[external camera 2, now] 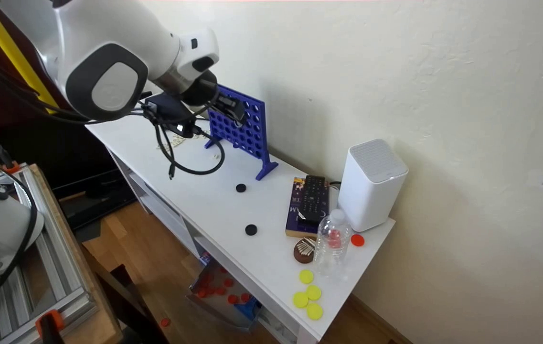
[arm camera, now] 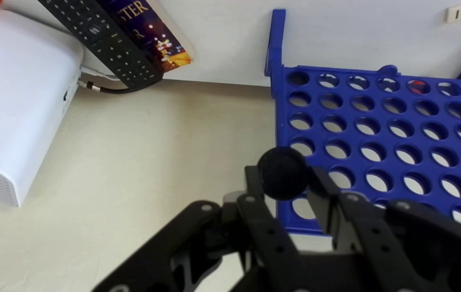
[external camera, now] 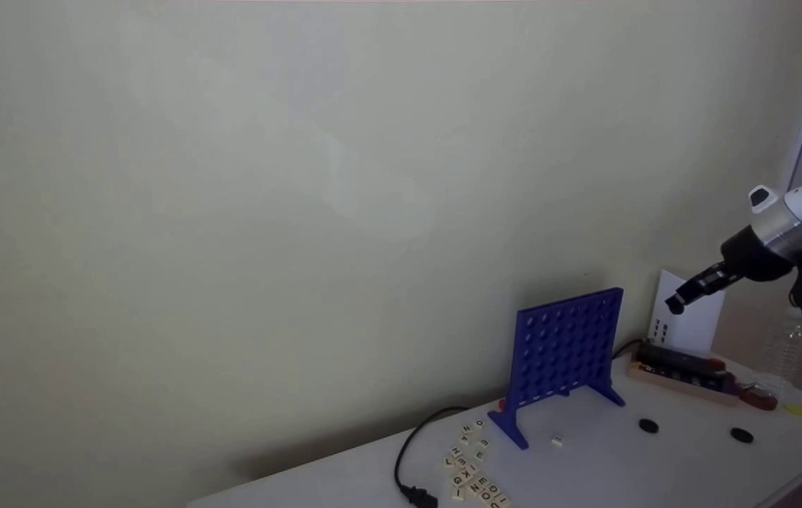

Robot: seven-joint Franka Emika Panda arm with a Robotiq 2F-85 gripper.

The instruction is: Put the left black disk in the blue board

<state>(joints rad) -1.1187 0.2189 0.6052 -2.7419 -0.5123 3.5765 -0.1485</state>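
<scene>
One black disk [arm camera: 283, 173] is pinched in the narrowed tips of your gripper [arm camera: 284, 178], its round face toward you in the wrist view. There it overlaps the end of the blue board [arm camera: 353, 138], yet in an exterior view you can see a plain gap: your gripper hangs raised above the white table [external camera 2: 209, 196], apart from the board. A second black disk [external camera: 649, 425] lies flat on the table, near the board, and a third black disk [external camera: 742, 435] lies farther off, well apart from it; you have both of these in both exterior views. Which of the three the task calls left, you cannot tell from here. The board stands upright on its feet near the wall [external camera: 302, 247]. Look along its lowest row in the wrist view: something red [arm camera: 418, 86] shows through one hole, and the hole at the end nearest the remote [arm camera: 108, 44] is dark, though you cannot tell whether a disk fills it. Past the board's opposite end you have lettered tiles [external camera: 483, 482] in a loose cluster, with a black plug [external camera: 420, 497] near them. The remote rests on a book [external camera 2: 294, 217] near a white box [external camera 2: 371, 191], and close by are a clear bottle [external camera 2: 332, 248], a red disk [external camera 2: 357, 240] and four yellow disks [external camera 2: 314, 311].
</scene>
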